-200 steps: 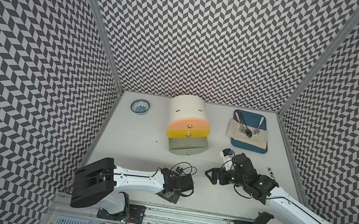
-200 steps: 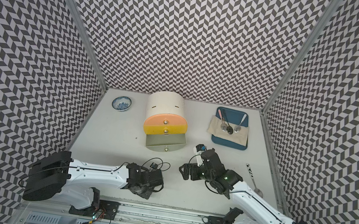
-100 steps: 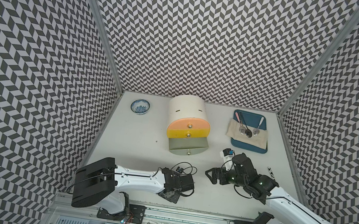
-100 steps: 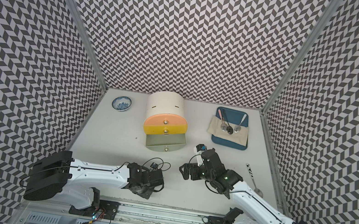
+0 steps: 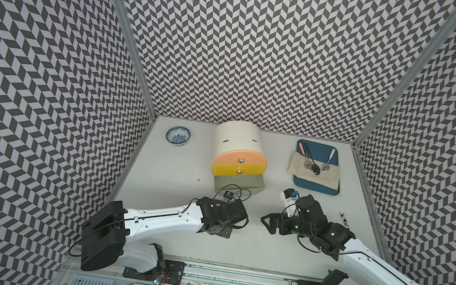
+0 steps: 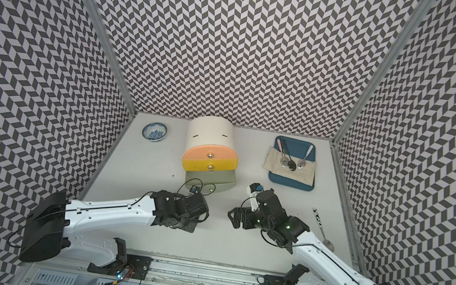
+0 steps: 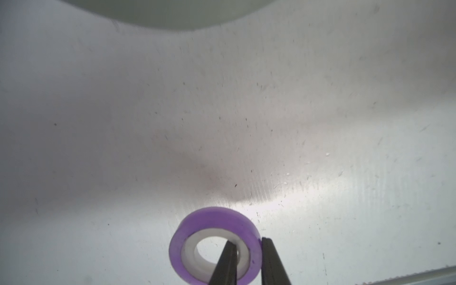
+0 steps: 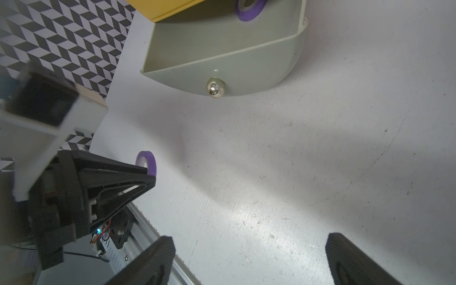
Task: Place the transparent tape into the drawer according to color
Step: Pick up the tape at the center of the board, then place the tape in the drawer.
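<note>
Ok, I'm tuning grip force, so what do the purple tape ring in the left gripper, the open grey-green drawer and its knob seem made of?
The purple tape ring: probably translucent plastic film wound on a matte white core, plastic or card. The grey-green drawer: likely moulded plastic, thin smooth walls with a satin sheen. Its knob: polished metal, given the mirror-like reflections.

Bright even light; wrist views soft, glary.
</note>
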{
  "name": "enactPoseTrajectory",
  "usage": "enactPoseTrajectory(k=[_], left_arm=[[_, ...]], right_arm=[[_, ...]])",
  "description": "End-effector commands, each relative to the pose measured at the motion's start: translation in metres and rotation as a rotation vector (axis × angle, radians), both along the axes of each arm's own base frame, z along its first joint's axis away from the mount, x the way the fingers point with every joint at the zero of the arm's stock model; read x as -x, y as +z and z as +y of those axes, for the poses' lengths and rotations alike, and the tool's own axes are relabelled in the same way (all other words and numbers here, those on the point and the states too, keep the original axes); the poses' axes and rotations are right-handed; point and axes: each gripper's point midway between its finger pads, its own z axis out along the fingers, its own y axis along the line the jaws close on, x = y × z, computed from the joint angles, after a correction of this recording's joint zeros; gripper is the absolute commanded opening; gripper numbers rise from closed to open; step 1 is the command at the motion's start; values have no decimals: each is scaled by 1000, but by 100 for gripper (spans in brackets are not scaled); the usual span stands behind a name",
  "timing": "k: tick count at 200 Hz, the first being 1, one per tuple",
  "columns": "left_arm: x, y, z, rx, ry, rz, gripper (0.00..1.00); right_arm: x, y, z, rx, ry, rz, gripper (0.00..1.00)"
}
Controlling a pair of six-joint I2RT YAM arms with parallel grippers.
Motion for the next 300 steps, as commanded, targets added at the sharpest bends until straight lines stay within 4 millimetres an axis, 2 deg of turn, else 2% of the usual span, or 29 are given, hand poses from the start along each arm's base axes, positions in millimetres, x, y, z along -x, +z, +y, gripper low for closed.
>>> enactPoseTrajectory(k=[1, 71, 95, 156, 211, 292, 300], left_arm=[[-20, 31, -1, 15, 4, -91, 0], [-81, 119, -29, 129, 22, -345, 0], [-100, 135, -31, 160, 55, -448, 0], [-122, 126, -15, 259, 153, -614, 0], [-138, 106, -3, 264, 181, -650, 0], [-150, 80, -11, 262, 147, -638, 0], [-151, 78, -11, 262, 147, -636, 6]], right_arm=[[-5, 9, 0, -32, -18, -32, 100], [-8, 15, -1, -41, -30, -50, 100], [-10, 17, -1, -46, -35, -55, 100], [-11, 20, -4, -56, -54, -71, 100], [-11, 18, -4, -68, -62, -77, 100], [-12, 17, -4, -66, -65, -71, 100], [-12, 16, -4, -64, -65, -68, 100]])
